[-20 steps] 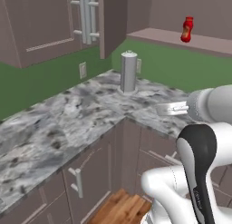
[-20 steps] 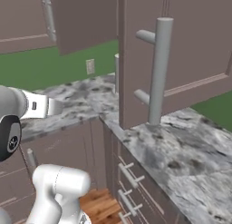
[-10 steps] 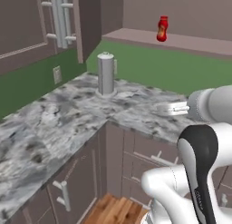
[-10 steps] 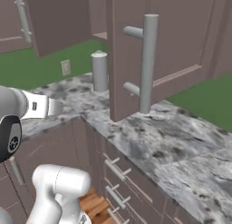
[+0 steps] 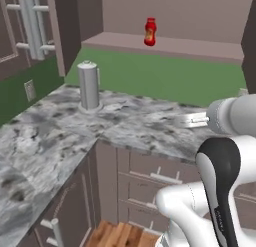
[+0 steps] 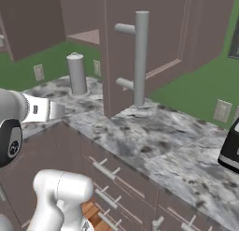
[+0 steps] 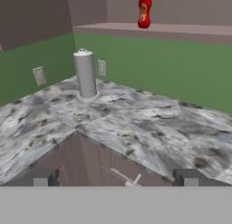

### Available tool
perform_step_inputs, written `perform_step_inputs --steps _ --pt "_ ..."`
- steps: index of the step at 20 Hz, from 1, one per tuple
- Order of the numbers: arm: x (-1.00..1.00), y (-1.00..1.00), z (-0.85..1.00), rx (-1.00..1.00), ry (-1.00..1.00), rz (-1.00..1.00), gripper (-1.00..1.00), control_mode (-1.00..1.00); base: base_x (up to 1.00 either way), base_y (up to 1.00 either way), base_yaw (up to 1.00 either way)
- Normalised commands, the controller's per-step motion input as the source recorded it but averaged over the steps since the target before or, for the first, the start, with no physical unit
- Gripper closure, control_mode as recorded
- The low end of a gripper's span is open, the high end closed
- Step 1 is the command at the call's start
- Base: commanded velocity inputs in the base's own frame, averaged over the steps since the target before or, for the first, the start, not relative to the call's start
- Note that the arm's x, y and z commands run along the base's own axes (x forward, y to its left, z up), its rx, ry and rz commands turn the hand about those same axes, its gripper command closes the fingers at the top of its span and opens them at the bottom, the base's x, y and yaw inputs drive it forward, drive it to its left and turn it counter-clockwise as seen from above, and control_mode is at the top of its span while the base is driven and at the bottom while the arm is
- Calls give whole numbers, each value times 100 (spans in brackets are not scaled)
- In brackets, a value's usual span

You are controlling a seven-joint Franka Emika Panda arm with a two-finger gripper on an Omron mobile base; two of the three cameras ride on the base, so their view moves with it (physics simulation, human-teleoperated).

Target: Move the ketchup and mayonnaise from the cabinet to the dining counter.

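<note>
The ketchup (image 5: 150, 32), a small red bottle with a yellowish label, stands upright on the inner shelf of the open cabinet (image 5: 170, 45), above the green wall. In the hand view the ketchup (image 7: 144, 9) is high up and far ahead. My gripper (image 7: 115, 177) is open and empty, well short of the shelf and lower than it, over the worktop's front corner. From the base, the gripper (image 5: 189, 121) (image 6: 55, 110) points toward the back wall. One open cabinet door (image 6: 140, 52) with a long grey bar handle hangs to the right. The mayonnaise and the dining counter are out of view.
A grey metal canister (image 5: 89, 86) (image 7: 85, 75) stands on the marbled corner worktop (image 5: 145, 128) near the wall. Drawers (image 6: 116, 178) run below the worktop. Another open door with bar handles (image 5: 32, 26) hangs at the left. A dark appliance (image 6: 231, 146) sits at the far right.
The whole picture has shifted: the base has moved, so the ketchup, canister and cabinet doors slide left in the views. The gripper stays open and empty.
</note>
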Motion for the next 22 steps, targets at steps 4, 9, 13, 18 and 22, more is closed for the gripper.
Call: perform_step_inputs --steps 4,9,13,18,22 --pt "0 0 0 0 0 0 -100 100 34 -1 -30" --pt "0 0 0 0 0 0 -100 100 55 0 -24" --pt "0 0 0 0 0 0 -100 100 70 0 -9" --pt "0 0 0 0 0 0 -100 100 63 7 -3" --pt "0 0 0 0 0 0 -100 100 59 22 -1"
